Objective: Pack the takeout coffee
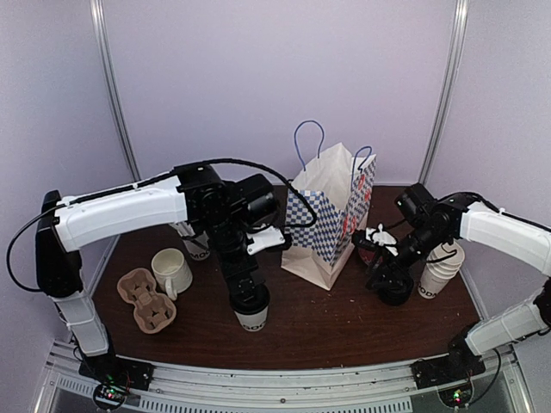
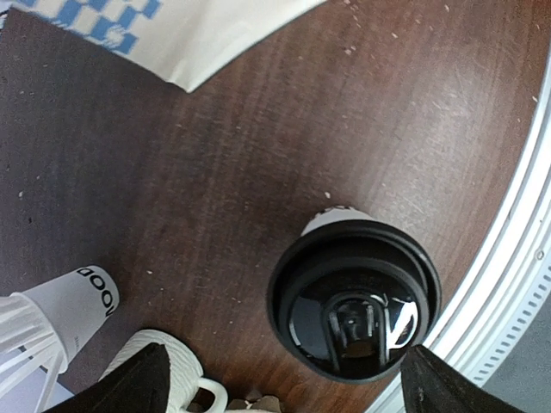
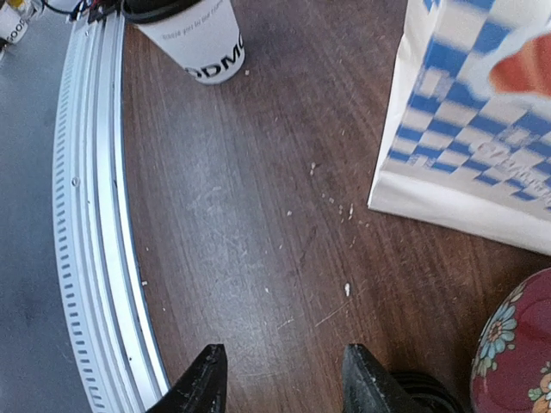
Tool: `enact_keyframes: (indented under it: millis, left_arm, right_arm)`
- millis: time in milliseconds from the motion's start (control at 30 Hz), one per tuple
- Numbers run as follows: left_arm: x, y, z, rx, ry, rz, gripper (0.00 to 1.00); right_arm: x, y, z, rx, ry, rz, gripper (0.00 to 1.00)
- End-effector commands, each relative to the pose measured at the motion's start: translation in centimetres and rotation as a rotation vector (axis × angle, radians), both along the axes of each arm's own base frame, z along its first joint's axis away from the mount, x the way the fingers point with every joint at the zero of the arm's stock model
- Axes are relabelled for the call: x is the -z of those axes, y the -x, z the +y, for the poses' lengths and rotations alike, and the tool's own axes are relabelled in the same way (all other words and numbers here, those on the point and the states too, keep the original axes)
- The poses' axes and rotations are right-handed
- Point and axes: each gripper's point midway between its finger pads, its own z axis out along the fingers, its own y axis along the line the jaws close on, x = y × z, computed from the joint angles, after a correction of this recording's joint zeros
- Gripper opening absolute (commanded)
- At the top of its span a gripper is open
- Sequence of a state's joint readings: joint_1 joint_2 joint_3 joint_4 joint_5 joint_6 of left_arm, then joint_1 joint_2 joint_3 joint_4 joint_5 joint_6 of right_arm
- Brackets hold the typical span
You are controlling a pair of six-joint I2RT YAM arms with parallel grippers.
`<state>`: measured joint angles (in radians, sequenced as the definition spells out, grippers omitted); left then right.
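**Grip below the lid, not on it**

The lidded coffee cup stands on the table at lower centre of the top view, down-left of the checked bag. Your left claw hangs spread wide over it. Centre it, drop past the lid, and clench gently on the paper. Your right claw is half parted and holds nothing visible.

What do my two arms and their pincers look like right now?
Both the left arm and right arm have white shell links, black joints and black cables looping alongside. The left pincer and right pincer have plain black tapered fingers; no markings visible.
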<state>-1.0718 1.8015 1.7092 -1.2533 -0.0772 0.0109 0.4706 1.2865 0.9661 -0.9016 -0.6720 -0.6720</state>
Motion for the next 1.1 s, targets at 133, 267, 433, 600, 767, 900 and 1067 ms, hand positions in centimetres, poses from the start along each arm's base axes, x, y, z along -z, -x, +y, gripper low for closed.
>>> enact_keyframes:
  millis: [133, 267, 433, 600, 767, 900, 1067]
  left_arm:
    - [-3.6, -3.9, 1.1, -0.286, 0.246, -0.088, 0.97]
    - [-3.4, -3.5, 0.5, -0.36, 0.377, -0.058, 0.88]
    - [-1.8, -2.7, 0.6, -0.471, 0.481, -0.005, 0.82]
    - [-0.5, -2.4, 0.9, -0.564, 0.549, 0.027, 0.8]
    - [0.1, -1.4, 0.7, -0.582, 0.594, 0.087, 0.76]
    - [0.5, -1.4, 1.1, -0.596, 0.593, 0.083, 0.73]
    - [1.7, -1.0, 1.0, -0.618, 0.581, 0.12, 0.67]
  right_arm:
    - [-7.9, 0.1, 3.2, 0.064, -0.158, 0.049, 0.48]
    - [-8.8, 1.7, 5.4, 0.079, -0.22, 0.18, 0.45]
    - [-7.7, 3.4, 8.5, 0.044, -0.211, 0.292, 0.4]
    - [-5.8, 5.1, 12.1, -0.002, -0.199, 0.424, 0.37]
    - [-4.6, 5.7, 15.2, -0.022, -0.146, 0.468, 0.37]
    - [-3.8, 4.9, 17.0, 0.036, -0.116, 0.481, 0.43]
    - [-3.3, 4.4, 18.6, 0.059, -0.098, 0.529, 0.48]
